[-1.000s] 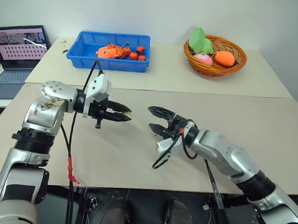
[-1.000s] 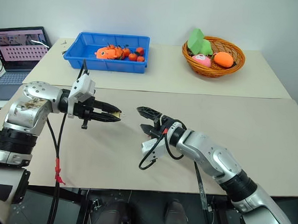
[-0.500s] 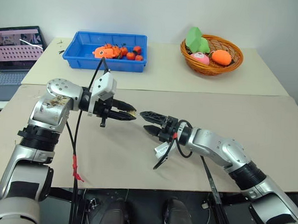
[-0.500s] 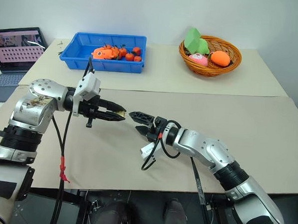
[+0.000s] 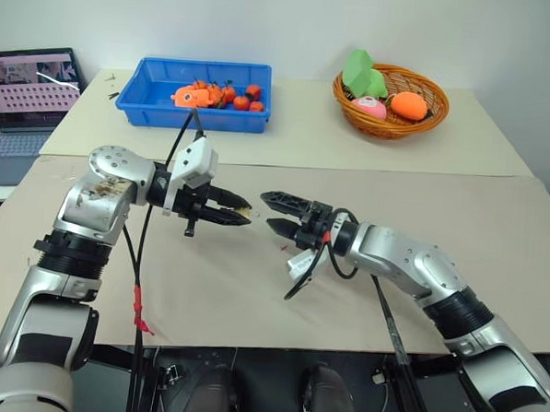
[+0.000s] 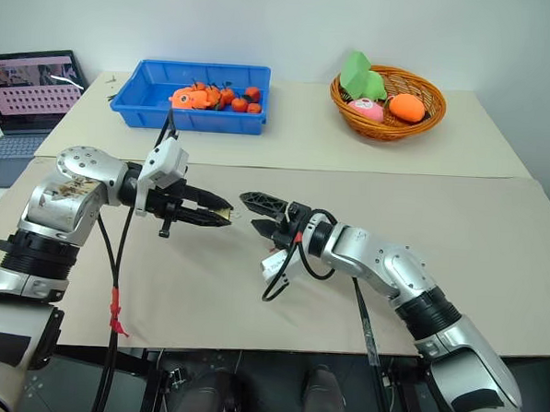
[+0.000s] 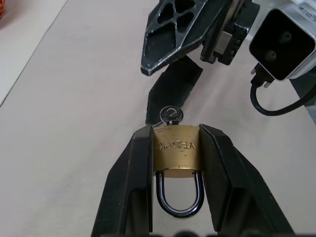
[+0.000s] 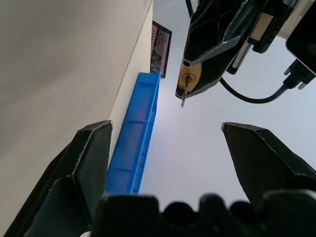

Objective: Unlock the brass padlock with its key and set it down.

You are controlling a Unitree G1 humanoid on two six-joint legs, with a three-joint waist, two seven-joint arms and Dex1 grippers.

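- Brass padlock progress, going view by view. From the head cameras: the left hand holds it up above the tabletop, though it's just a tiny yellowish glint at the fingertips from here. The right hand sits just beside it, tips nearly facing, not touching.
- Left wrist view: this one's clear. The left hand is pinching the padlock body between its two fingers, shackle pointing back toward the wrist and looking closed. The key is already stuck in the keyhole, its round head poking out toward the other hand.
- Right wrist view: the right hand is spread wide with nothing in it, and the padlock end with the key shows up dead ahead between its fingers.
- So my read: picking up is done, key's inserted. Still to go: grab the key, turn it, pop the shackle, then set the lock down on the tabletop.
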